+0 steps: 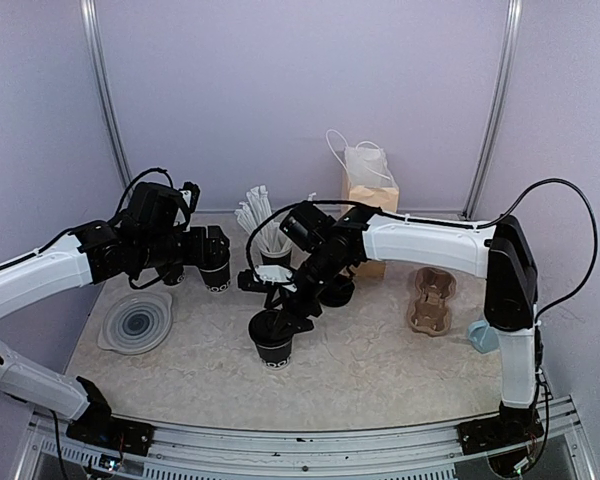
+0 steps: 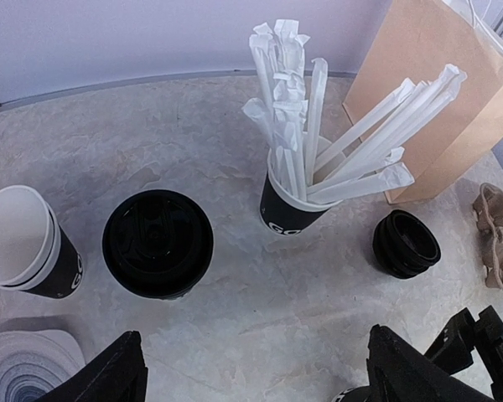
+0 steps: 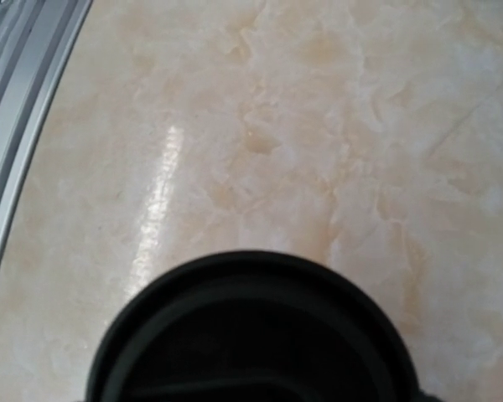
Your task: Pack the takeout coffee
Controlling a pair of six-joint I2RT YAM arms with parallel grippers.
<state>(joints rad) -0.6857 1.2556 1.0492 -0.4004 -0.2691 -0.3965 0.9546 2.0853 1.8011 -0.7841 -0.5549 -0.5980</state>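
From the top camera, the takeout coffee [image 1: 273, 350] stands on the desk [image 1: 380, 360] near its middle, in front of a cup of wrapped straws [image 1: 265, 225]. The right hand [image 1: 285, 305] hangs directly over the coffee's top, its fingers at the rim; I cannot tell whether they are clamped on it or only straddle it. The left hand [image 1: 212, 258] is at the back left, just above a second lidded black cup [image 1: 216, 278]. A grey dish [image 1: 137, 322] lies at the left edge. A paper bag [image 1: 372, 205] stands at the back, with a cardboard cup carrier [image 1: 431, 300] to the right and a pale blue mug [image 1: 483, 337] beyond it, behind the right arm.

In the left wrist view, the left hand's two fingers [image 2: 109, 377] are spread wide with nothing between them. Beyond them sit the second lidded cup, a stack of white-rimmed cups [image 2: 21, 239] to its left, the straws, and a stack of black lids [image 2: 407, 243].

In the right wrist view, the coffee's black lid [image 3: 251, 335] fills the bottom, very close and blurred, with marbled desk beyond and a metal rail [image 3: 17, 84] at the left. No fingers show here.
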